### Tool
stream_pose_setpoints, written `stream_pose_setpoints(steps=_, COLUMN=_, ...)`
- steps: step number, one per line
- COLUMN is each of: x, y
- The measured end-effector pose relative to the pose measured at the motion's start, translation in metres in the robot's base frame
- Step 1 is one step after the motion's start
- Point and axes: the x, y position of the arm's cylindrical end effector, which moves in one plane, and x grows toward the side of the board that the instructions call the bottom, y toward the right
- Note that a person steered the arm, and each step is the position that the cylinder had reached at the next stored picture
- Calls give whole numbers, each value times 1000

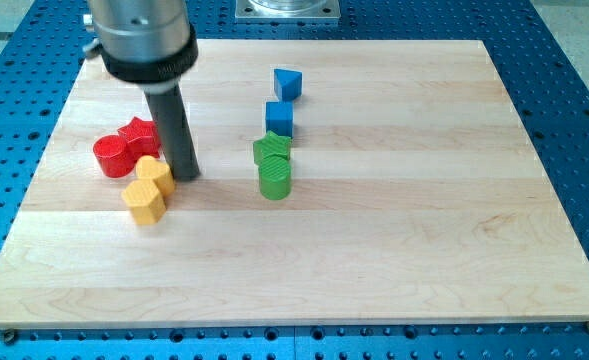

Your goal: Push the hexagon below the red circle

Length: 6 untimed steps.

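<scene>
While my tip (185, 176) stands on the tabletop (394, 240) just right of the upper yellow block (156, 174), the yellow hexagon (144, 201) sits below the red circle (110, 156), flat, no clear long axis; no fingers exist.

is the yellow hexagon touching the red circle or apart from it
Apart, by a thin gap. The yellow hexagon lies below and right of the red circle; a sliver of board shows between them. My tip stands at its upper right.
</scene>
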Motion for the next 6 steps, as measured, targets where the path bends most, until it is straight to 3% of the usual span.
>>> stream_pose_setpoints(steps=1, x=48, y=25)
stream_pose_setpoints(steps=2, x=95, y=1)
stream_pose_setpoints(steps=4, x=35, y=-63)
stream_pose_setpoints(steps=6, x=11, y=-68)
